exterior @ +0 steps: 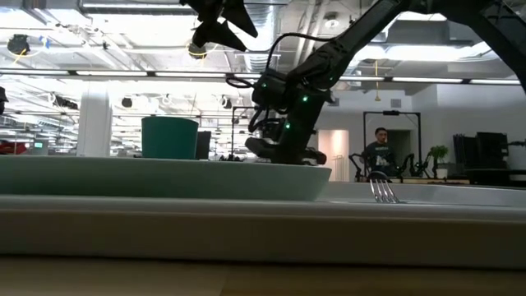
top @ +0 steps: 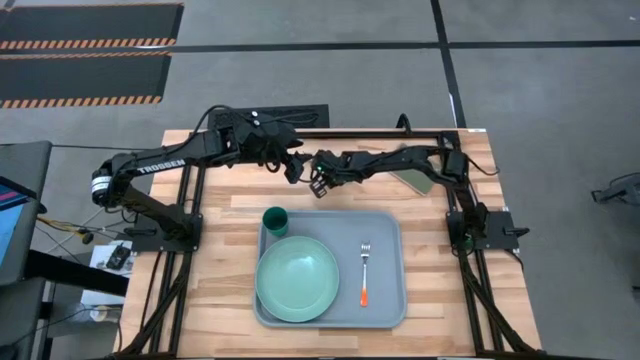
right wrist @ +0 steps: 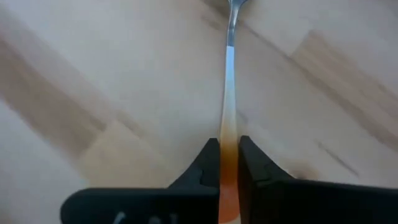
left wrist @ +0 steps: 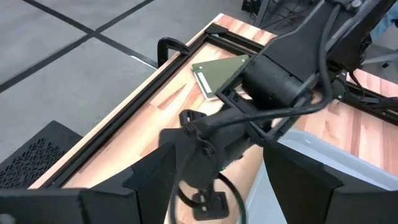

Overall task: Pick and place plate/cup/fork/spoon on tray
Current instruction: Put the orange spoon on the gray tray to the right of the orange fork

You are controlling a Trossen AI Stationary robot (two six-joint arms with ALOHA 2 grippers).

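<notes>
The pale blue-grey tray [top: 385, 225] lies on the near half of the table. On it are the mint-green plate [top: 297, 280], the dark teal cup [top: 275, 220] at its far left corner, and the orange-handled fork [top: 365, 275]. My right gripper [top: 320, 187] is just beyond the tray's far edge, shut on the orange-handled spoon [right wrist: 229, 81]. The spoon's bowl runs out of the right wrist view. My left gripper [top: 295, 168] is open and empty, close beside the right gripper on its far left. My right gripper pinches the spoon's orange handle [right wrist: 228, 134] between its two fingers [right wrist: 208, 165]. The spoon runs straight on ahead of the fingertips, in line with the fingers, over the bare wood. Whether it is clear of the table I cannot tell.
A small green-grey flat rectangle [top: 415, 180] lies on the wood at the far right, under the right arm. The table's black frame rail [left wrist: 186, 46] runs along the far edge. A person [exterior: 380, 152] stands far back in the room.
</notes>
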